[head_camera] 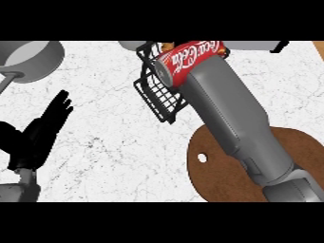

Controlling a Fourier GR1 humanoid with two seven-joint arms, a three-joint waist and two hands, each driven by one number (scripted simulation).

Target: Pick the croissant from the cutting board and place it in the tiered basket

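My right forearm (227, 109) stretches from the lower right up over the black wire tiered basket (158, 97). Its hand is hidden past the forearm's end, inside or above the basket. The croissant is barely visible in the basket, just left of the cola can. The round brown cutting board (217, 182), with a small hole near its left edge, lies under the forearm and nothing shows on its visible part. My left hand (34, 135) rests open at the lower left, fingers pointing up, apart from everything.
A red cola can (189, 57) lies on its side at the basket's top, right by the forearm's end. A grey pot (24, 57) with a long handle stands at the back left. White marble counter (108, 156) spreads between the left hand and the basket.
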